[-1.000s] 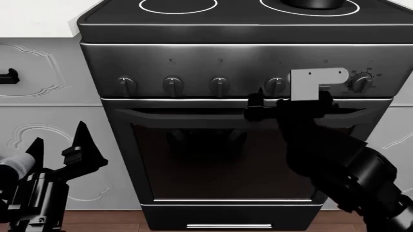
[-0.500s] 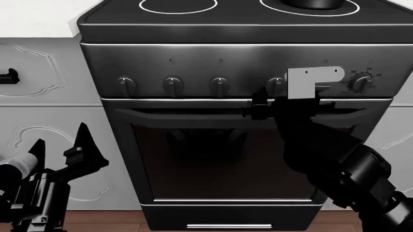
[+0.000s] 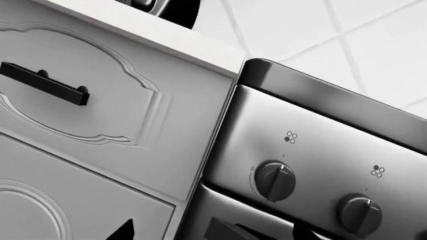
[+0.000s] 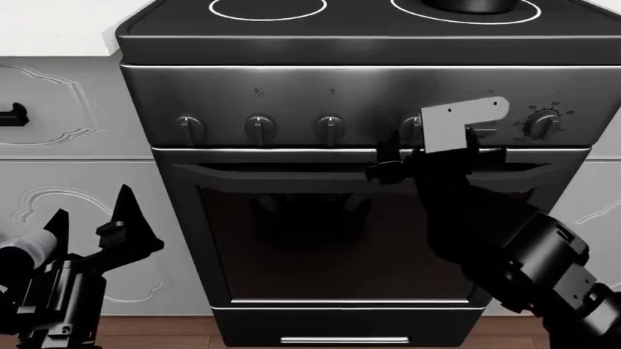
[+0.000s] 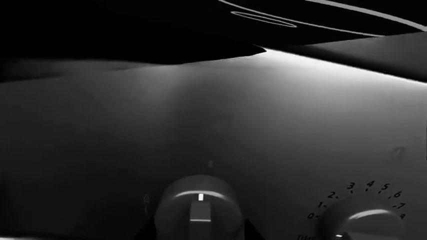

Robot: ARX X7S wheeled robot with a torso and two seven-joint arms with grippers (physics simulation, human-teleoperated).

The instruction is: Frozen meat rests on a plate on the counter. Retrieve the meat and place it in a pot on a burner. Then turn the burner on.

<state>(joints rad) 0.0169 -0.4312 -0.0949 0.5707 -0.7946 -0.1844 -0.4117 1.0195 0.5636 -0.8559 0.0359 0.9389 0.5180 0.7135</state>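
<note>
The black pot (image 4: 470, 5) stands at the top edge of the head view on the burner (image 4: 408, 16), a large white ring on the black stove top. The meat and the plate are out of view. My right gripper (image 4: 411, 142) is against the stove's front panel, its dark fingers (image 5: 248, 232) on both sides of the fourth burner knob (image 5: 197, 207) and closed on it. That knob is mostly hidden behind the gripper in the head view. My left gripper (image 4: 92, 219) hangs low at the left, open and empty, its fingertips (image 3: 124, 232) before the cabinet.
Three more knobs (image 4: 259, 129) line the panel, and a numbered dial (image 4: 543, 125) sits at its right end. A white counter (image 4: 58, 29) and drawers with a black handle (image 3: 43, 84) lie left of the stove. The oven door handle (image 4: 272, 174) runs below the knobs.
My right wrist has rolled at the knob: its white bracket was level and now tilts with its right end up, shifted slightly left. The left arm has hardly moved.
</note>
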